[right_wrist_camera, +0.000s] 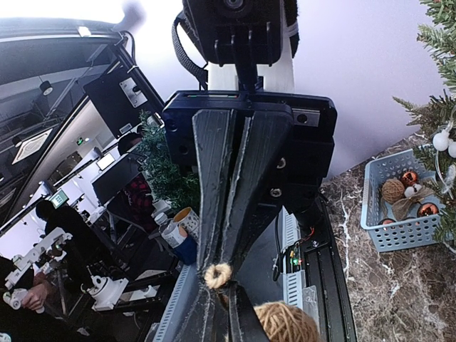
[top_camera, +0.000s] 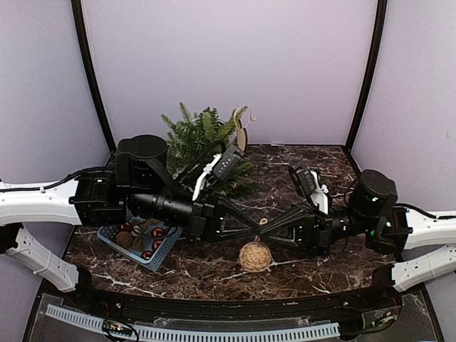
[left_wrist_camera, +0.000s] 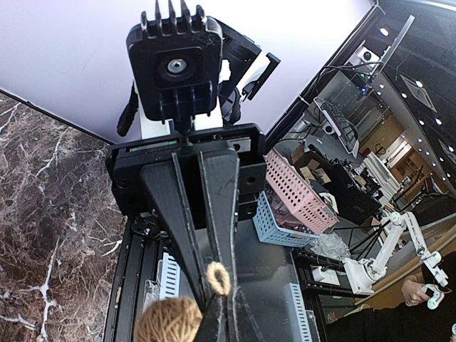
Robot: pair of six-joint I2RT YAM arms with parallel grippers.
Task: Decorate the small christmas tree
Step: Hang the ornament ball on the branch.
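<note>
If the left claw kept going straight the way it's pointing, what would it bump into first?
The right claw: the left claw meets it tip to tip at the twine loop.

The left arm [top_camera: 160, 203] and right arm [top_camera: 370, 206] are showing chunky black bodies on white tubes [top_camera: 35, 203]. A black cable [top_camera: 60, 183] is trailing along the left one; a green light [top_camera: 371, 233] is glowing on the right.

Bright, even light from above; shadows are soft. Wrist views bend at edges, and glare whitens the wall [right_wrist_camera: 71, 8].
</note>
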